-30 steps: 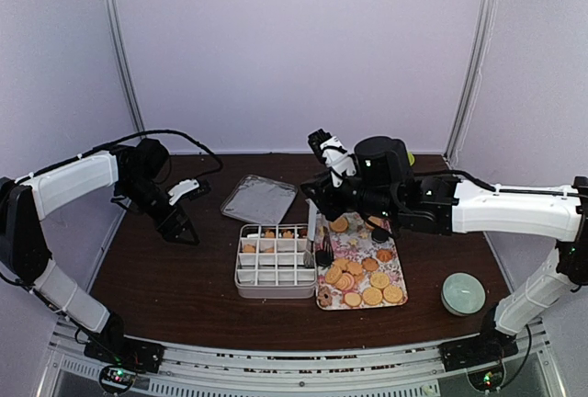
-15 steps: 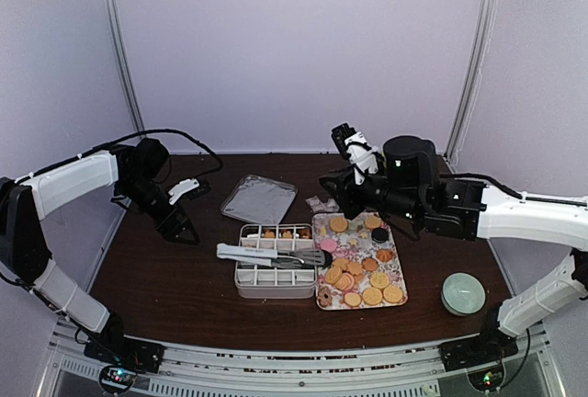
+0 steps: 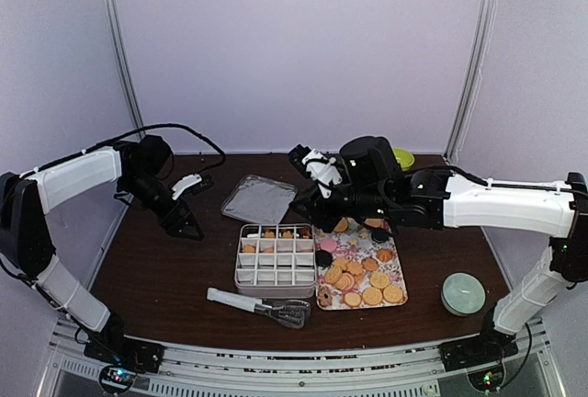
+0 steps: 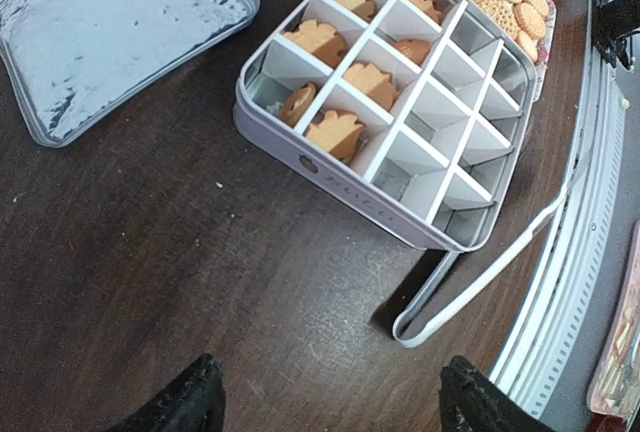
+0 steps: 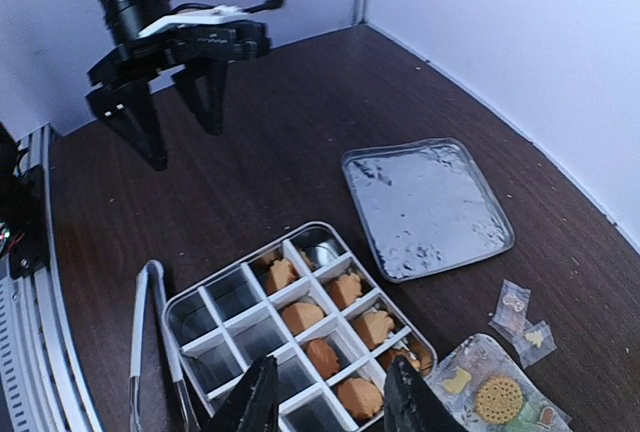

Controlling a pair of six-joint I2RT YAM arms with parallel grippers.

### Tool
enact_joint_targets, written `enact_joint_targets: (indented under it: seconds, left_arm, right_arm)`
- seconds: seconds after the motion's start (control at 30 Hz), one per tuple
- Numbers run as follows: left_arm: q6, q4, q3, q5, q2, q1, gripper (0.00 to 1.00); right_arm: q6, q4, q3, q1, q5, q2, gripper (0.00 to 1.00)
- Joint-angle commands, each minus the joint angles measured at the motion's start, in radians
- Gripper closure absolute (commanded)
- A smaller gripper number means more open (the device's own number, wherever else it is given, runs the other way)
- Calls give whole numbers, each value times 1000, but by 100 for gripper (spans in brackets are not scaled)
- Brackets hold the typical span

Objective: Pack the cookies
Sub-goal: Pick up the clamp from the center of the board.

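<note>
left gripper (image 3: pixel 182 221) wide open, empty, well left of the divided box (image 3: pixel 241 279). right gripper (image 5: pixel 337 397) partly open, empty, over the box's far edge. cookies (image 3: pixel 372 296) lie on floral tray (image 3: pixel 353 241), rightward and nearer us; right arm closer.

Soft even light, faint shadows, glare on the clear lid (image 4: pixel 110 32), left wrist view sharp, right one motion-blurred

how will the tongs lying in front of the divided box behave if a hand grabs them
The tongs look long and thin, so probably light and springy, likely to squeeze shut when gripped. Lying flat on the smooth table, they would probably slide or spin if pushed at one end.
</note>
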Motion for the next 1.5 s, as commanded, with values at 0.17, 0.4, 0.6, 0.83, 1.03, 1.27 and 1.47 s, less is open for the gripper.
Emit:
enact_joint_targets:
  seconds: [0.17, 0.4, 0.6, 0.83, 1.03, 1.27, 1.47]
  left_arm:
    - [24, 4, -15, 6, -4, 8, 23]
    - [20, 4, -28, -30, -23, 12, 23]
    - [43, 3, -65, -66, -79, 24, 17]
    - [74, -10, -104, -113, -169, 83, 10]
    - [81, -25, -86, -164, -241, 177, 3]
    - [72, 10, -100, -263, -368, 236, 2]
    - [71, 41, -141, -322, -479, 244, 2]
  right_arm:
    - [-171, -218, 128, 130, -167, 85, 64]
    - [-170, -367, 259, 258, -67, 234, 60]
    - [-45, -396, 339, 274, -139, 376, 64]
    - [-15, -481, 433, 275, -153, 508, 68]
    - [2, -541, 489, 275, -142, 579, 68]
    - [21, -603, 551, 275, -124, 640, 69]
    - [29, -631, 569, 275, -121, 691, 70]
